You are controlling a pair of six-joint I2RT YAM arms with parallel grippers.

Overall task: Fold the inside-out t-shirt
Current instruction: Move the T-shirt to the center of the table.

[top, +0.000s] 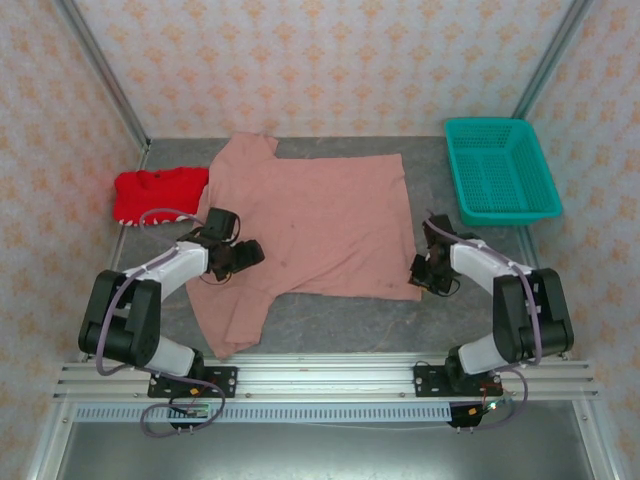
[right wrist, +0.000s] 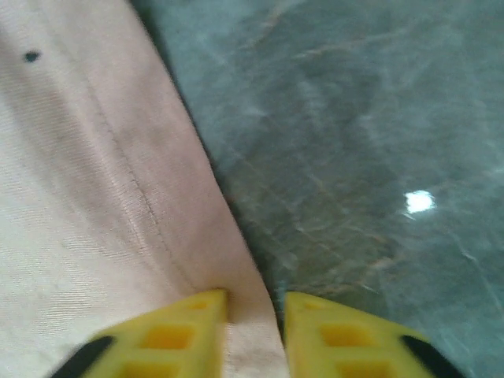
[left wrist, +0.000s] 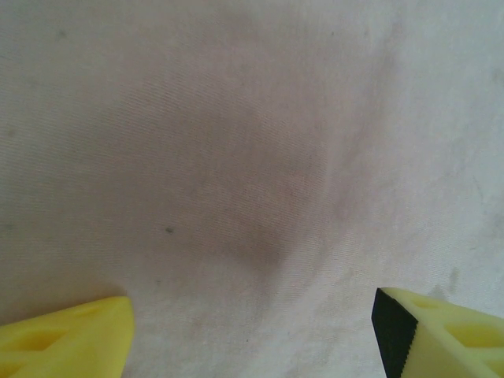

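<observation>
Shirt check, top view: your inside-out t-shirt [top: 320,225] lies spread flat mid-table, left gripper [top: 240,255] over its left sleeve side, right gripper [top: 422,272] at the near right corner, red garment [top: 155,195] and teal basket [top: 500,170] off to the sides. Left wrist cam: your left fingers [left wrist: 71,339] sit wide apart over pink fabric. Right wrist cam: your right fingers [right wrist: 181,339] are closing on the hem, grey table [right wrist: 354,157] right beside it.

The dusty salmon-pink t-shirt [top: 330,215] lies spread flat, hem to the right, both sleeves at the left.
</observation>
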